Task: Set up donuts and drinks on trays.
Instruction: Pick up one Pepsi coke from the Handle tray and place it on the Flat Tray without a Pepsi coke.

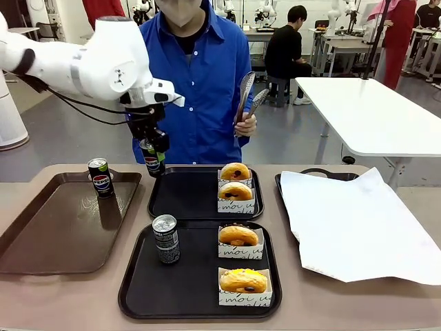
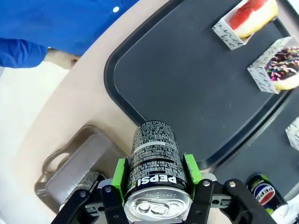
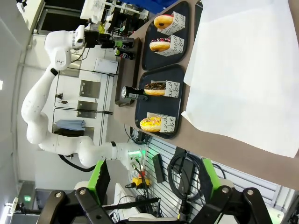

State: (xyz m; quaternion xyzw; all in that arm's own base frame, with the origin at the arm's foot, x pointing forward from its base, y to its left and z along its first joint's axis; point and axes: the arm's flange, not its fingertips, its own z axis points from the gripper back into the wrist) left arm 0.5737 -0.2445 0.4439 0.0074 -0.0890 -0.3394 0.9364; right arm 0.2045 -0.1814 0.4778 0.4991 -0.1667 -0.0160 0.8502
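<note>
The left gripper (image 1: 153,157) has its jaws clamped on a soda can (image 2: 154,163), carried upright above the far black tray's (image 1: 186,196) left edge, probably to give that tray a drink beside its two donuts (image 1: 236,182). The near tray (image 1: 189,293) already holds one can (image 1: 165,238) and two donuts (image 1: 240,258); a third can (image 1: 100,177) waits on the brown tray (image 1: 48,227). The right gripper's (image 3: 154,186) jaws stand apart, empty.

Brown tray (image 1: 41,241) left; white paper (image 1: 358,227) right.
</note>
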